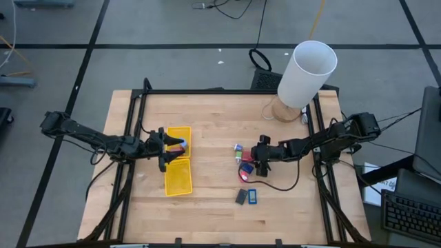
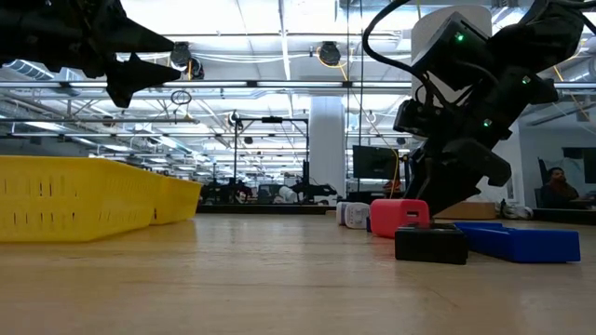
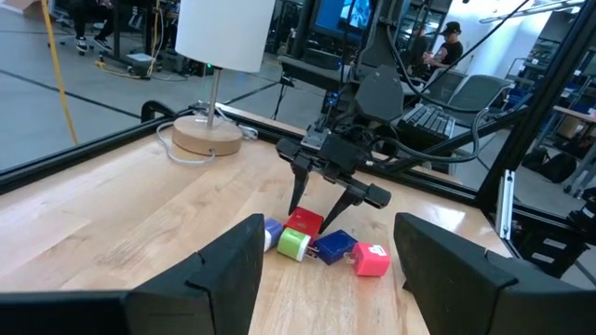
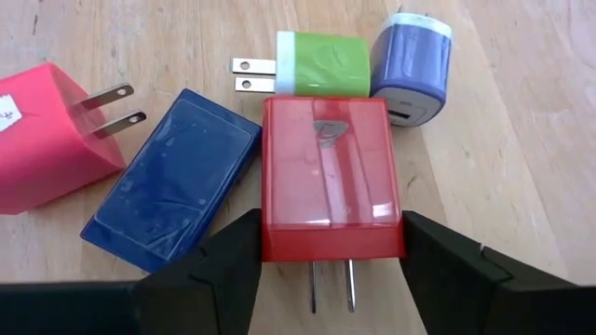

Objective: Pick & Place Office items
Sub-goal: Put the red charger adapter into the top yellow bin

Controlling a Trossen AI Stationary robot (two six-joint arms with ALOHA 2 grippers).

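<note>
Two arms at work over a pale wooden table (image 1: 207, 138). Left side: left gripper (image 1: 167, 147) hangs over the far compartment of the long yellow plastic two-compartment tray (image 1: 178, 180); something blue and red shows between its fingers, but whether it is held I cannot tell.

Centre: a cluster of small plug-in charger blocks lies on the bare wood, namely a translucent red charger block (image 4: 331, 177), a green-and-white charger block (image 4: 321, 63), a lilac-blue rounded charger (image 4: 413, 71), a dark blue flat block (image 4: 177, 181) and a pinkish-red charger with prongs (image 4: 47, 140). Near the front edge lie a dark grey flat rectangle (image 1: 241, 197) and a blue flat rectangle (image 1: 253, 196), just beside each other.

Right side: right gripper (image 4: 331, 251) is down at the cluster, fingers closed, one on each side of the red block's prong end, clamped against it.

Step in hand, by my reading: grasping the red block. Next calls for lifting clear of the neighbours touching it, then carrying it across to the tray.

A tall white cylindrical lamp (image 1: 306, 72) stands at the far right edge.
</note>
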